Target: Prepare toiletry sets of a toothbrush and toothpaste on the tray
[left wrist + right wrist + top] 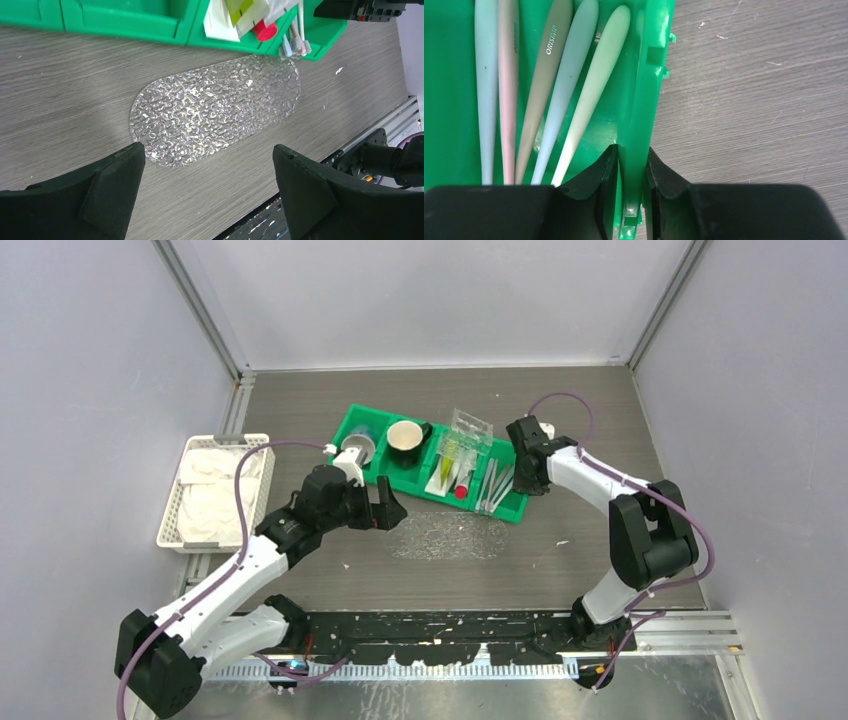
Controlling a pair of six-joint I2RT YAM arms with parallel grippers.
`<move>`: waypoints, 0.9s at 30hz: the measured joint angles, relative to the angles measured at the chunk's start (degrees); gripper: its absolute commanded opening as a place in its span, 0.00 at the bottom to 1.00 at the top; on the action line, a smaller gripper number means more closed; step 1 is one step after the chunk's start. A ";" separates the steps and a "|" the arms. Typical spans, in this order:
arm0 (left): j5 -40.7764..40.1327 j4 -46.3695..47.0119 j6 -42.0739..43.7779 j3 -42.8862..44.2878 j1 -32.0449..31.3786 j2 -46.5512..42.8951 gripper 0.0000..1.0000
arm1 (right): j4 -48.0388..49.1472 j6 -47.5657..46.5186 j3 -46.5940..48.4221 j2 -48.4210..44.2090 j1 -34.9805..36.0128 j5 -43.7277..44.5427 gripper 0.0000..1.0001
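Note:
The clear speckled oval tray [447,536] lies bare on the table in front of the green four-compartment bin [380,478]. Clear-wrapped sets with yellow-green parts [450,455] and a red-capped item [461,491] lie in the bin's third compartment. Several loose toothbrushes [497,485] fill the right one. My left gripper [390,512] is open and empty, hovering over the tray's left end [215,107]. My right gripper [525,475] is shut on the bin's right wall [644,90], beside the toothbrush handles [549,85].
A white mesh basket [213,490] holding white cloth stands at the far left. Two cups [405,435] sit in the bin's left compartments, and a clear box [470,425] stands at its back. A black rail [450,635] runs along the near table edge.

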 measured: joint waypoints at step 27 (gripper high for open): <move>-12.57 -10.38 2.99 6.43 1.33 -0.31 1.00 | 0.33 -10.78 11.45 10.19 -1.70 0.96 0.45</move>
